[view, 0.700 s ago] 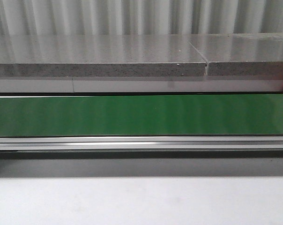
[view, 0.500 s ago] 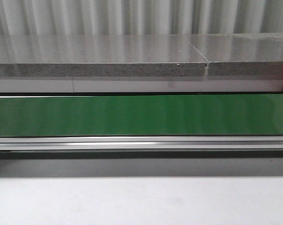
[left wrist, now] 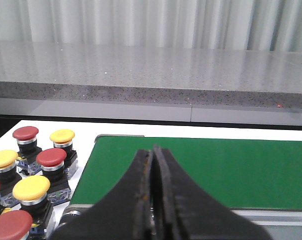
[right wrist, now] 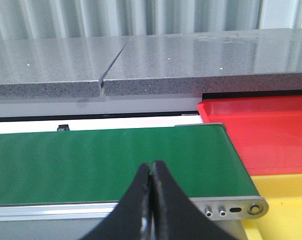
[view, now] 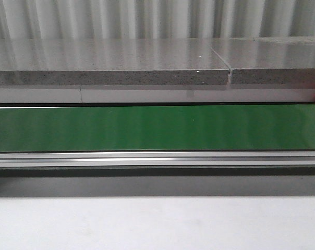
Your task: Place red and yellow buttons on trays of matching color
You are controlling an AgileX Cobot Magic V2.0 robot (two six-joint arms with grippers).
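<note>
Grey stone ledge and ribbed wall are standing behind the green conveyor belt (view: 157,127), which is carrying nothing. Both the left gripper (left wrist: 153,190) and right gripper (right wrist: 151,200) are keeping their jaws pressed together, holding nothing. Red and yellow buttons (left wrist: 28,180) are waiting in a cluster beside the belt's end; the red tray (right wrist: 271,130) and yellow tray (right wrist: 286,205) are showing no buttons, so the sorting seems not yet started.
</note>
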